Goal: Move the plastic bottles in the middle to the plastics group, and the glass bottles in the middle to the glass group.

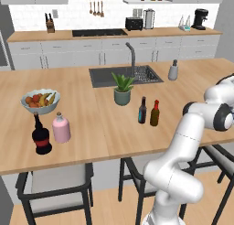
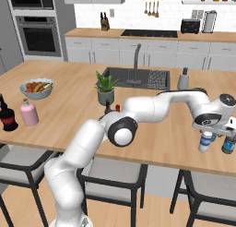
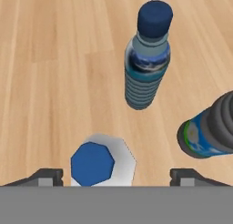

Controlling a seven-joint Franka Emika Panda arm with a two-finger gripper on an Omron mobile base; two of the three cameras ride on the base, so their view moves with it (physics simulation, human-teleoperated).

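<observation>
In the hand view my gripper [image 3: 116, 175] is open, its two tips standing wide on either side of a small whitish plastic bottle [image 3: 101, 161] with a blue top. The tips do not touch it. This bottle [image 2: 205, 142] stands upright on the counter's right end, right under the gripper [image 2: 213, 129]. A taller teal-blue bottle [image 3: 148, 68] of the plastics group stands just beyond it. The two glass bottles, one dark [image 1: 142, 110] and one amber-brown [image 1: 155, 113], stand mid-counter. The glass group, a black red-labelled bottle [image 1: 41, 135] and a pink bottle [image 1: 61, 128], is at the left.
Another bottle with a blue-green label [image 3: 207, 132] stands close on the right of the gripper. A potted plant [image 1: 122, 88], a sink [image 1: 125, 75], a soap dispenser [image 1: 173, 71] and a fruit bowl [image 1: 40, 100] are on the counter. Stools stand below its front edge.
</observation>
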